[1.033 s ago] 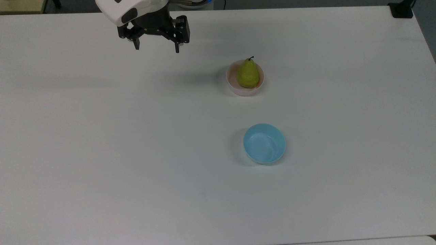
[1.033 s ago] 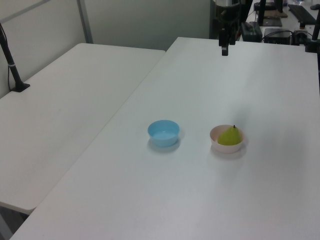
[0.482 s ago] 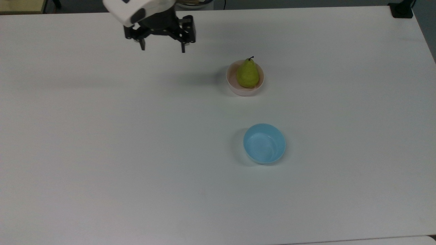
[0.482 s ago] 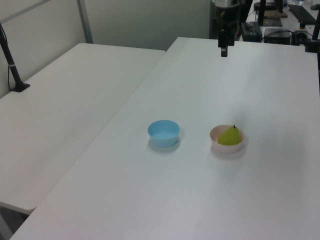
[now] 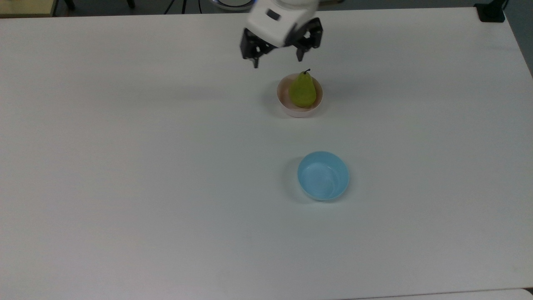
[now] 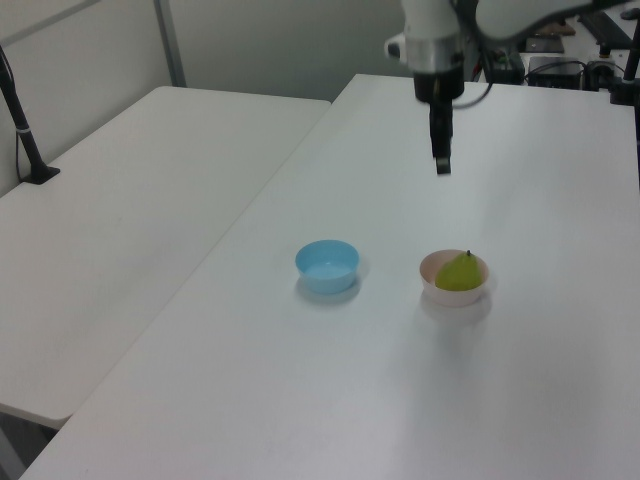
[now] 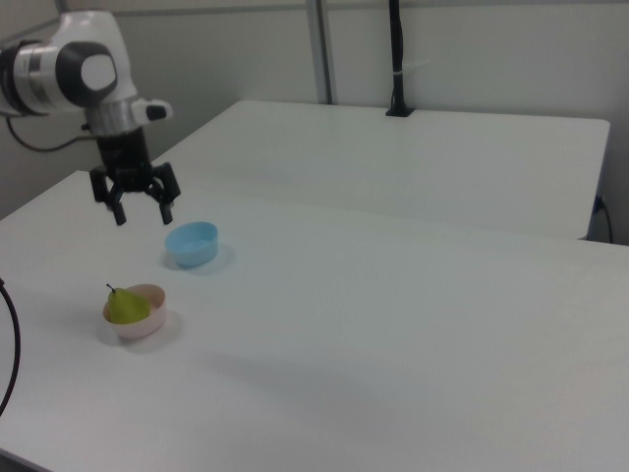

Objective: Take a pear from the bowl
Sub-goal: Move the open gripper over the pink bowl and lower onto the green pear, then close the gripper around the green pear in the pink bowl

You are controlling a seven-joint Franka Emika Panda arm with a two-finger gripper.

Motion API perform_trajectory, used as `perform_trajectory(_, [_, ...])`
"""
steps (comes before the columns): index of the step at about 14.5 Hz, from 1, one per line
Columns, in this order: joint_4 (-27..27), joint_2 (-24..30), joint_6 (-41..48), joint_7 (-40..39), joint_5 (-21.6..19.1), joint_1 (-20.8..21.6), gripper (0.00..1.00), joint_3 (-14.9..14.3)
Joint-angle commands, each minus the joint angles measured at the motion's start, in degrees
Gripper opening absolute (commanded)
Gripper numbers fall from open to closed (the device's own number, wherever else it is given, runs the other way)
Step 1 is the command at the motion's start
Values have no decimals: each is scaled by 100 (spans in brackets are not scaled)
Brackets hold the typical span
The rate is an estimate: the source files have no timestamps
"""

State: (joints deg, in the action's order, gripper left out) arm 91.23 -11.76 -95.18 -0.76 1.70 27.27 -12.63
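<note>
A yellow-green pear (image 5: 302, 90) (image 6: 459, 272) (image 7: 125, 306) with a short dark stem lies in the pale pink bowl (image 5: 288, 108) (image 6: 440, 293) (image 7: 145, 324) on the white table. My gripper (image 5: 277, 63) (image 6: 441, 165) (image 7: 143, 217) hangs open in the air, fingers pointing down and spread wide, nothing between them. In the top view it sits just above and slightly left of the bowl. The right view shows it well above the pear.
A light blue bowl (image 5: 323, 175) (image 6: 327, 266) (image 7: 192, 243) stands empty on the table (image 5: 125, 166), apart from the pink one. A second white table (image 6: 120, 230) (image 7: 413, 157) adjoins, with a black post (image 6: 22, 125) (image 7: 396, 59) clamped at its far side.
The arm has swung to the top view's right, from left of centre toward the pink bowl. Its fingers stay open. Pear and bowls have not moved.
</note>
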Motion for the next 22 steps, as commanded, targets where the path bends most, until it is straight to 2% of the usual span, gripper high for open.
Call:
perform_trajectory(1, [113,-414,44,-47,-47,401,100,-126])
perform_trajectory(5, [210,-924,17,-56,-30,639,100,-117])
perform_trajectory(8, [430,-1056,-167,-117,-30,657,100,-100])
perform_trajectory(9, [509,-1074,-237,-118,-30,657,97,-91])
perform_trajectory(13, [650,-1276,-449,-56,23,657,74,67])
perform_trajectory(16, [650,-1390,-597,-4,32,657,69,129])
perform_trajectory(18, [650,-1408,-633,-12,32,648,52,129])
perform_trajectory(19, [641,-1391,-616,-12,40,648,36,129])
perform_trajectory(20, [606,-1321,-564,-12,32,631,33,129])
perform_trajectory(22, [597,-1058,-528,-12,32,595,33,129])
